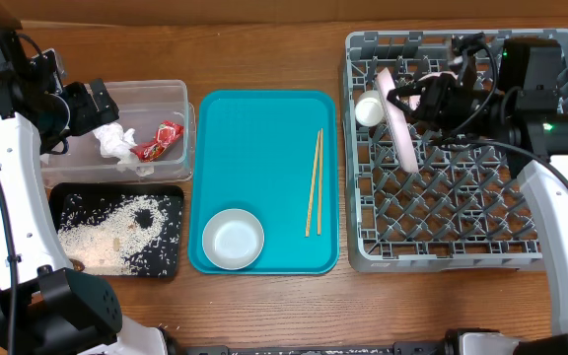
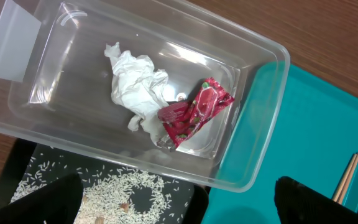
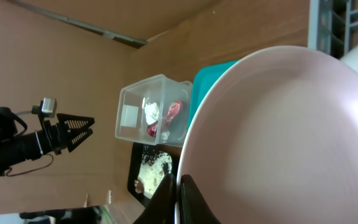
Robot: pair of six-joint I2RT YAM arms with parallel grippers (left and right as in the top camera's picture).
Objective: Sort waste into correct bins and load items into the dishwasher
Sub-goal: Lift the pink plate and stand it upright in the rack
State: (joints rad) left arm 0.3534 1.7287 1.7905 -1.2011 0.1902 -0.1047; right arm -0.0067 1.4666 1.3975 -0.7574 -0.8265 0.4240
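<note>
Clear glossy plastic tub [image 2: 257,106]; crumpled paper tissue [image 2: 135,87]; shiny wrapper [image 2: 194,112]; wooden chopsticks [image 1: 314,182]; plate [image 3: 278,137] smooth, possibly ceramic.

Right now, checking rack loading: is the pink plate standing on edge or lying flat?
On edge: overhead the pink plate shows as a narrow sliver above pegs of the dish rack.

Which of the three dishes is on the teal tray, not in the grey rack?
The small white bowl, near a corner of the teal tray. The pink plate is still in my right gripper above the grey rack, and the cream cup is in the rack.
</note>
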